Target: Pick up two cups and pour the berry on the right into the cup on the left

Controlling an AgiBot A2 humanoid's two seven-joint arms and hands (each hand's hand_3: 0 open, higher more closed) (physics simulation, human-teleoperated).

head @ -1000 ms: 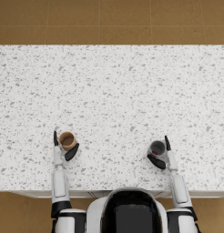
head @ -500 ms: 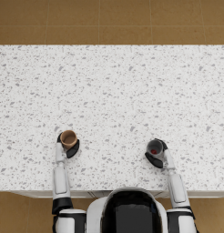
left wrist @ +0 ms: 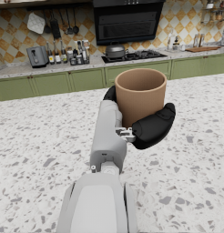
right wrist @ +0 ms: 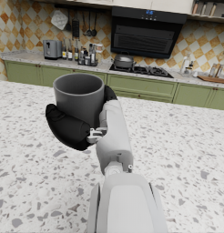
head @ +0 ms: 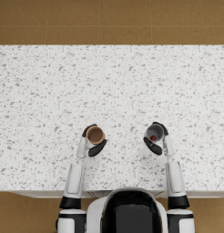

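Berry, small red blob, sits inside the round grey cup, lower right of centre in head view. Right hand is wrapped round that cup, holding it upright. Tan-brown round cup, lower left of centre, is gripped by left hand, also upright. Both over the white speckled stone counter. Cups well apart, approx. level w/ each other.

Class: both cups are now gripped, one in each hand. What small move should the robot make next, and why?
Probably bring the right hand with the grey cup across toward the brown cup, keeping both upright. The left hand holds the brown cup a good way off, the red berry sits in the grey one, so pouring from here would miss.
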